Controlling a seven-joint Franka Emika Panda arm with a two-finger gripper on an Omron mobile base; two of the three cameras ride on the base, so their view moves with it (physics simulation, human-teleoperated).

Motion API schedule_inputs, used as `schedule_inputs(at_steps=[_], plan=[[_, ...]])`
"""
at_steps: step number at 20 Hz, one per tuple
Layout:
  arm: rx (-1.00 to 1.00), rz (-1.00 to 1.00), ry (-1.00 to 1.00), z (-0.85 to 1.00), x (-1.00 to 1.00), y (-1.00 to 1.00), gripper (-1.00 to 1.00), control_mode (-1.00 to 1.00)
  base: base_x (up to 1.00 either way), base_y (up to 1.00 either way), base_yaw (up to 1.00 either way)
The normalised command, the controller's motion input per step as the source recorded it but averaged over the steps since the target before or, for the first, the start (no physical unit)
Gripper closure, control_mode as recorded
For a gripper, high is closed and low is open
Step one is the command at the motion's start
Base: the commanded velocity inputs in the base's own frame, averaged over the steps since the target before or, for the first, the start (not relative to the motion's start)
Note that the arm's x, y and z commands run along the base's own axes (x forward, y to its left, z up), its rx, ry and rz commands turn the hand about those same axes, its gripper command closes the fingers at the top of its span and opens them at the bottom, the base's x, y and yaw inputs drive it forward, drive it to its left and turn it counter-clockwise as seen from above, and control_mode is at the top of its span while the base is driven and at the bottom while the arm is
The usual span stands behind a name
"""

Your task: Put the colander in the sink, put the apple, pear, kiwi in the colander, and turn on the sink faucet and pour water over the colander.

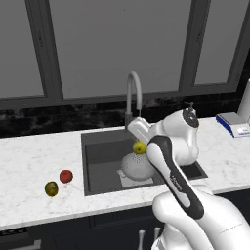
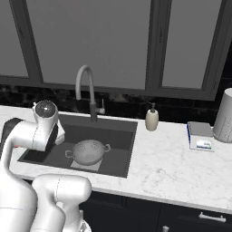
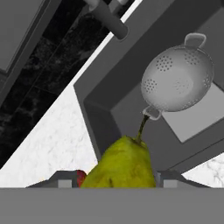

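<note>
My gripper is shut on the yellow-green pear, whose dark stem points up toward the colander. In the left base view the pear hangs in the gripper over the sink, just above the silver colander. The colander rests on the light grey plate at the basin's bottom. On the counter left of the sink lie the red apple and the olive-brown kiwi. The gooseneck sink faucet stands behind the basin with no water running.
A beige soap dispenser stands at the sink's right rear corner. Farther right on the marble counter are a blue-and-white flat box and a tall grey canister. Dark window frames back the counter.
</note>
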Motion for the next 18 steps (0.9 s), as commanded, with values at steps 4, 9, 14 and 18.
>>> schedule_inputs(at_steps=[4,9,14,18], plan=[[-0.02,0.0,0.08,-0.17,0.24,-1.0,1.0,-1.0,0.0,0.0,0.0],[0.0,0.07,0.08,-0.13,0.39,-0.82,1.0,-1.0,0.0,0.0,0.0],[0.0,0.1,0.07,-0.28,0.48,-0.48,1.0,-1.0,0.0,0.0,0.0],[0.0,0.12,0.05,-0.43,0.52,-0.06,1.0,-1.0,0.0,0.0,0.0]])
